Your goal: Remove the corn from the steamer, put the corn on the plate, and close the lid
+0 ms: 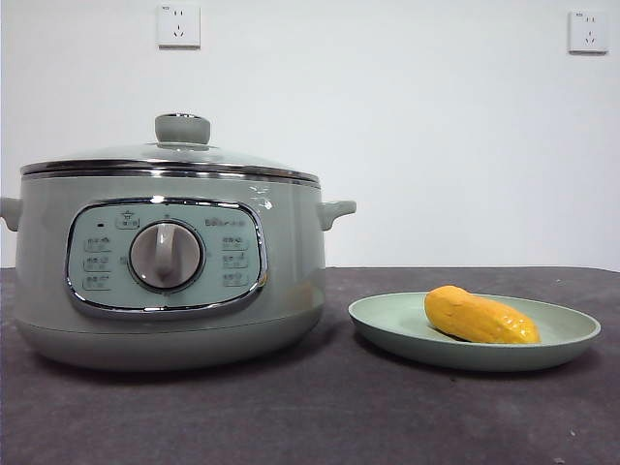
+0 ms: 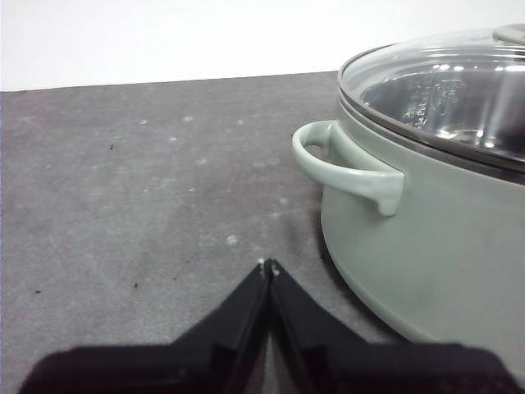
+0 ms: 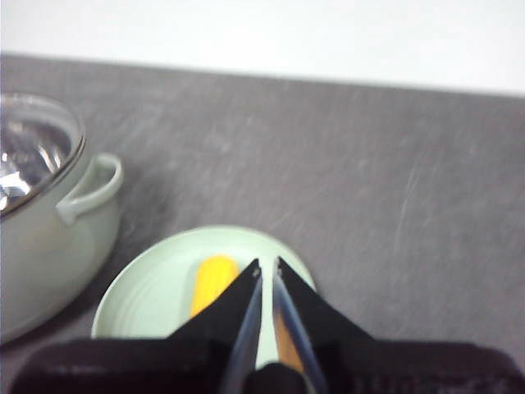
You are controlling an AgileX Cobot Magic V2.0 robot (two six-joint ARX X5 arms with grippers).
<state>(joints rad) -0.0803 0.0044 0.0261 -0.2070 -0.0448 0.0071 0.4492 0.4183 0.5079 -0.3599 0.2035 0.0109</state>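
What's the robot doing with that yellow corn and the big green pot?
Nothing is being held right now. The corn lies on the plate, beside the steamer, and the lid sits closed on top. The left pincer is shut next to the steamer's handle. The right pincer is shut too, above the plate. The job looks finished.

dark grey table [image 1: 339, 407], white wall [image 1: 387, 116], 2 wall sockets [image 1: 178, 25]

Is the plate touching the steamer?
Apart. The front view shows a strip of dark table between the plate rim and the steamer base; the right wrist view agrees.
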